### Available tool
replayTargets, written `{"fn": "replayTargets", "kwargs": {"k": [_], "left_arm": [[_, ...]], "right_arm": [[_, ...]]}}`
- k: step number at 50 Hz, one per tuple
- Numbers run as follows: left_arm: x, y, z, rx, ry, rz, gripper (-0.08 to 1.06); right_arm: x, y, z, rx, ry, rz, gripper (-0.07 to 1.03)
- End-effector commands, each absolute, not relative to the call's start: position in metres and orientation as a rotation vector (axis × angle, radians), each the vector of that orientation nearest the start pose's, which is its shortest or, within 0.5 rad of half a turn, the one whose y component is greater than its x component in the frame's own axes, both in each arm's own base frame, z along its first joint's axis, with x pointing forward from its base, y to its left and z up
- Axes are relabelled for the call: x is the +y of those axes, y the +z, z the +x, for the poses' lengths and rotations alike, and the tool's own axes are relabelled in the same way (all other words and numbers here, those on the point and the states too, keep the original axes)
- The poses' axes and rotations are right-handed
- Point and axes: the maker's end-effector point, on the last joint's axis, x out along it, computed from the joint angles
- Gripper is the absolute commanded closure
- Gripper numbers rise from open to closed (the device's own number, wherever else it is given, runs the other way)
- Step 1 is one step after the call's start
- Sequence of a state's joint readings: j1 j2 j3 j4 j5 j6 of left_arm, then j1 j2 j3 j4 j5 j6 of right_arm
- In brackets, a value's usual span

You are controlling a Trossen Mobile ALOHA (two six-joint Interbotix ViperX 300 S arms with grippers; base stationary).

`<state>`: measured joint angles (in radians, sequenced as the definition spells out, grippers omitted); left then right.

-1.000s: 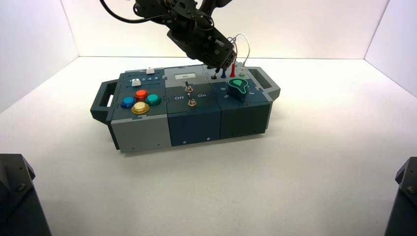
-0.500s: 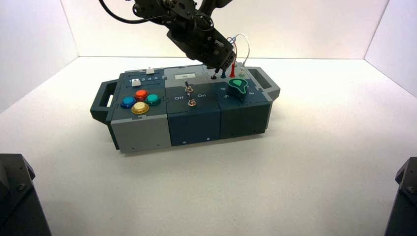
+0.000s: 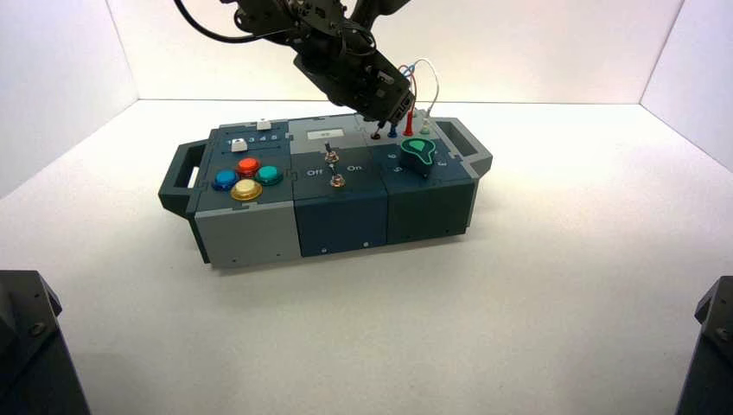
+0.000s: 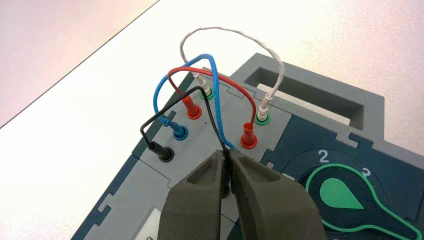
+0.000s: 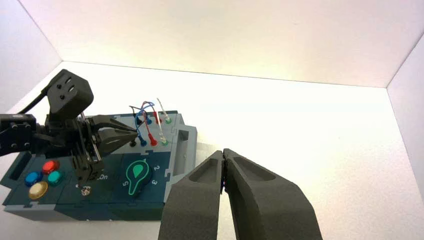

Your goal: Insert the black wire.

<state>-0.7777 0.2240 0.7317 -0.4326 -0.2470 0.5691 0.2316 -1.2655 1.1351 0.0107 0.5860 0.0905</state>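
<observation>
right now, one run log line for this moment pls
left gripper: jaws shut on black wire, over its near socket | far black plug: seated | right gripper: shut, parked off the box

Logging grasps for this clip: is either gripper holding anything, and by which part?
The left gripper is shut on the black wire, pinching it near its free plug end, which its fingers hide. The right gripper is shut, empty, away from the box.
</observation>
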Motion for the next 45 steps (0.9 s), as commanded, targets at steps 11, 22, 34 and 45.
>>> {"fn": "replayTargets", "kwargs": {"k": [11, 22, 34, 45], "left_arm": [[-0.284, 0.053, 0.315, 0.618, -0.695, 0.446, 1.0], [-0.281, 0.056, 0.312, 0.616, -0.696, 0.445, 1.0], [-0.276, 0.055, 0.307, 0.623, -0.696, 0.447, 1.0], [-0.274, 0.055, 0.304, 0.628, -0.696, 0.448, 1.0]], "right_arm": [[0.044, 0.241, 0.186, 0.452, 0.207, 0.045, 0.98], [0.044, 0.24, 0.186, 0.454, 0.206, 0.045, 0.98], [0.044, 0.241, 0.186, 0.452, 0.207, 0.045, 0.98], [0.044, 0.241, 0.186, 0.452, 0.207, 0.045, 0.98]]}}
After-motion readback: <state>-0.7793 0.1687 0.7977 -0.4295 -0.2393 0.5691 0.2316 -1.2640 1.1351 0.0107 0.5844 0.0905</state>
